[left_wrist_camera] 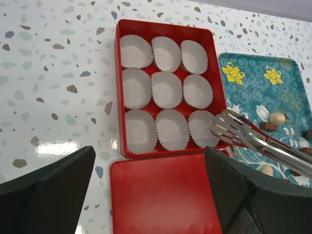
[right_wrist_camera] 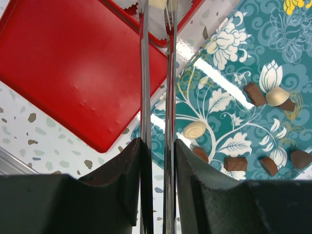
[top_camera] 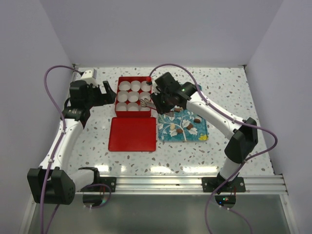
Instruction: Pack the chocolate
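**While I grip the tongs, the chocolate lies on the tray**

My right gripper is clamped on the metal tongs, whose tips hang over the red box's corner paper cup (something cream between them, too cropped to name). The chocolate lies scattered on the teal tray. My left gripper hovers, fingers wide apart.

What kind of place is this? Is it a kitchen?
Likely a robot lab booth, not a kitchen: plain white walls box in a speckled table, and two robot arms are bolted to a metal rail.
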Robot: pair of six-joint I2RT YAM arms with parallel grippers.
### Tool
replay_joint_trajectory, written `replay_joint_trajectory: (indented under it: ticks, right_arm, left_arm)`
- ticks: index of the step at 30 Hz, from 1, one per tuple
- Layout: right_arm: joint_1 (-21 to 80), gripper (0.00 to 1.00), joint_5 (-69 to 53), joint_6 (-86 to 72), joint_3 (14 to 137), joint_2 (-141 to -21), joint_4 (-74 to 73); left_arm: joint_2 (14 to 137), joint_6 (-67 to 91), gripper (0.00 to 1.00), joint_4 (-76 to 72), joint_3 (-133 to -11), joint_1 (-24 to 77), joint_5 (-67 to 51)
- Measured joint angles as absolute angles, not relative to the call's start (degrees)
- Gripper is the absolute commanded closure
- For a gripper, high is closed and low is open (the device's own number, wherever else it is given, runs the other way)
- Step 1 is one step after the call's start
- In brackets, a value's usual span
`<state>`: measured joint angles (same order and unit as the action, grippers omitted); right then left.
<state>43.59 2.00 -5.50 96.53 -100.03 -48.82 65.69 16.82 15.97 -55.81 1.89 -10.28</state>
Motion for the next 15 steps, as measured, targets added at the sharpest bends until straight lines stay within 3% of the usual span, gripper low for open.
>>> replay_joint_trajectory:
  ticks: [15]
  right_arm:
    - [43.59, 0.59, 2.31, -5.26, 96.53, -100.03, -48.8]
  left_arm:
    - [66.32, 16.8, 0.0, 15.97, -55.81, 1.89, -10.26]
